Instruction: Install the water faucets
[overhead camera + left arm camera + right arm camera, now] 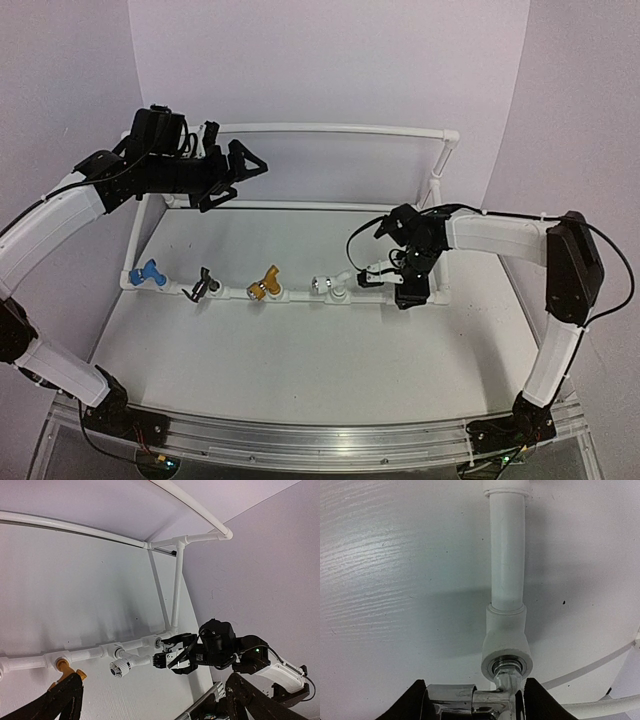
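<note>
My right gripper is opening around the shiny silver faucet, low at the front pipe of the white pipe frame. In the right wrist view the faucet's threaded end sits in the socket of a white pipe fitting, between my black fingers. The blue faucet, black faucet, gold faucet and white faucet stand along the same pipe. My left gripper is open and empty, raised above the frame's back left. It looks down on the white faucet.
The frame's back rail and right upright rise behind the front pipe. The right arm reaches in from the right over the frame's right end. Purple walls close in the back and both sides.
</note>
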`<state>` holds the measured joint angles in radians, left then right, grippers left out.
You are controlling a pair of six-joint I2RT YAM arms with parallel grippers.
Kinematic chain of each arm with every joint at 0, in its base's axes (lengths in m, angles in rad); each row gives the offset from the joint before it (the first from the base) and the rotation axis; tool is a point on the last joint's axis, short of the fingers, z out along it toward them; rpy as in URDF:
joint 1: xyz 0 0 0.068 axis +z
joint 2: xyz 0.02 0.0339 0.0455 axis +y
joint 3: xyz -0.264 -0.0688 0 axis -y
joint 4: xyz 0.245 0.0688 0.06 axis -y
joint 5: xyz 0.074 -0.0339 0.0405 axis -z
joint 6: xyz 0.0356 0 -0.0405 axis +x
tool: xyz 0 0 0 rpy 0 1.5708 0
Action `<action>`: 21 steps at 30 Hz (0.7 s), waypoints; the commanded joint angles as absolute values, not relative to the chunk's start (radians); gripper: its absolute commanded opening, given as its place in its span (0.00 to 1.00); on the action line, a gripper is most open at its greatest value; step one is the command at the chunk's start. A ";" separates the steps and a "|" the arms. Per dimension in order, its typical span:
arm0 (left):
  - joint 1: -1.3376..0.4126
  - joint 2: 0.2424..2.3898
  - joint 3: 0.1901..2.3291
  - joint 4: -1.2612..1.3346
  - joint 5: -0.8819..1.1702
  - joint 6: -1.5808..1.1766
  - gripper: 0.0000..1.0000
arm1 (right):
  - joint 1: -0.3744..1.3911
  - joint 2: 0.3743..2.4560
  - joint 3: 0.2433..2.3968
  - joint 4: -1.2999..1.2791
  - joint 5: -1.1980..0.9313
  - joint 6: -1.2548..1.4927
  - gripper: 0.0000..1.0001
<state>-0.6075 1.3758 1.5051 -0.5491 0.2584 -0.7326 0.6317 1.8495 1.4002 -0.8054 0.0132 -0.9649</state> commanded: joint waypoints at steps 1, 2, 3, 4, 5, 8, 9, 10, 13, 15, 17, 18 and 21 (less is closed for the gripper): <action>-0.603 1.344 1.521 -0.514 0.252 -0.734 0.99 | 0.624 1.862 1.476 -0.796 -0.035 -0.886 0.69; -0.603 1.342 1.519 -0.514 0.252 -0.734 0.99 | 0.624 1.862 1.481 -0.802 -0.041 -0.883 0.71; -0.603 1.341 1.518 -0.514 0.251 -0.734 0.99 | 0.624 1.860 1.485 -0.807 -0.047 -0.886 0.74; -0.603 1.340 1.516 -0.514 0.250 -0.734 0.99 | 0.625 1.857 1.487 -0.812 -0.055 -0.893 0.78; -0.603 1.338 1.515 -0.514 0.249 -0.733 0.99 | 0.625 1.848 1.488 -0.817 -0.065 -0.904 0.81; -0.603 1.336 1.514 -0.514 0.248 -0.731 0.99 | 0.624 1.812 1.490 -0.835 -0.105 -0.955 0.89; -0.603 1.337 1.514 -0.514 0.248 -0.729 0.99 | 0.624 1.796 1.488 -0.842 -0.121 -0.981 0.91; -0.604 1.336 1.514 -0.514 0.248 -0.729 0.99 | 0.624 1.777 1.485 -0.845 -0.133 -1.014 0.94; -0.603 1.339 1.514 -0.513 0.250 -0.726 0.99 | 0.624 1.719 1.470 -0.860 -0.162 -1.139 0.98; -0.603 1.342 1.516 -0.512 0.252 -0.726 0.99 | 0.624 1.675 1.456 -0.871 -0.173 -1.241 0.98; -0.603 1.347 1.518 -0.510 0.254 -0.725 0.99 | 0.625 1.636 1.443 -0.902 -0.169 -1.373 0.98; -0.603 1.348 1.519 -0.509 0.256 -0.724 0.99 | 0.625 1.616 1.431 -0.919 -0.159 -1.450 0.98; -0.603 1.354 1.522 -0.508 0.260 -0.720 0.99 | 0.625 1.548 1.347 -0.928 -0.090 -1.681 0.98</action>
<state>-0.6075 1.3689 1.5051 -0.5489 0.2587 -0.7322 0.6286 1.6384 1.4321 -0.8616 -0.1384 -1.3292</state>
